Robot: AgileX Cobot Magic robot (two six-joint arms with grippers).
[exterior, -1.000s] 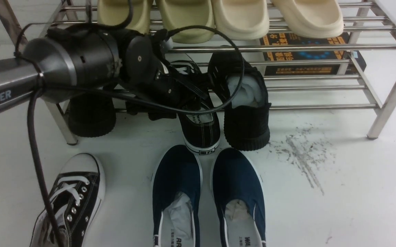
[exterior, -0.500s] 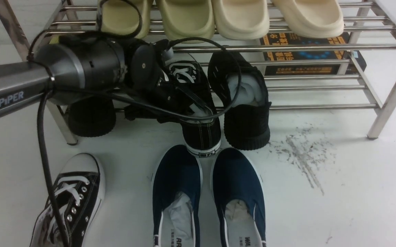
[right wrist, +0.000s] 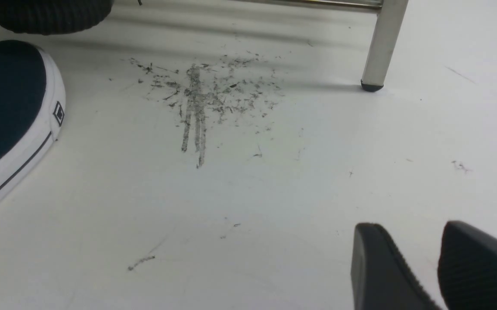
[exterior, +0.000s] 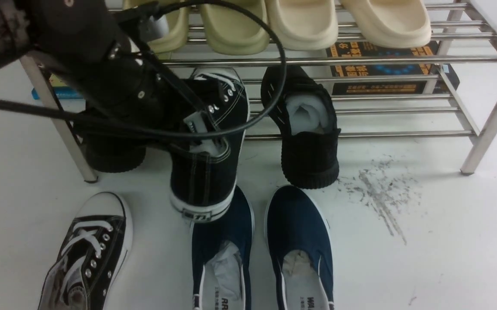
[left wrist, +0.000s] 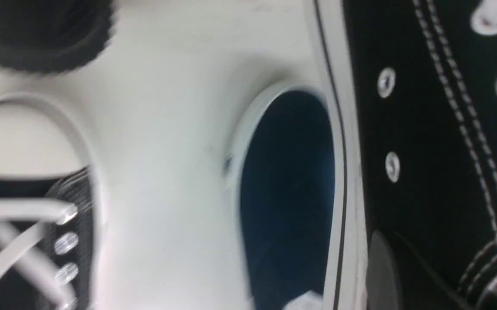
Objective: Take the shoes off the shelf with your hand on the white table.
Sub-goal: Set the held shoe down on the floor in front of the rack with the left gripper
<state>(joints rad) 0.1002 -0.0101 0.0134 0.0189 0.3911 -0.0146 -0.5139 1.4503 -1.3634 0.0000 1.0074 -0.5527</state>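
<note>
Left fingers (exterior: 201, 131) closed on the collar of a black canvas sneaker (exterior: 207, 142) — white laces, metal eyelets, rubber toe cap — held heel-down off the steel-tube shelf (exterior: 360, 60), its heel above a navy slip-on (exterior: 222, 241). Its mate (exterior: 89, 254) lies on the glossy white table (exterior: 425, 258). Right fingers (right wrist: 436, 267) — ribbed black pads — stand narrowly apart, holding nothing, over the table.

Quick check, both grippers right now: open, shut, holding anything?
Left gripper: shut on the black lace-up sneaker, gripping its collar.
Right gripper: fingers close together with a narrow gap, holding nothing, above the white table.
</note>
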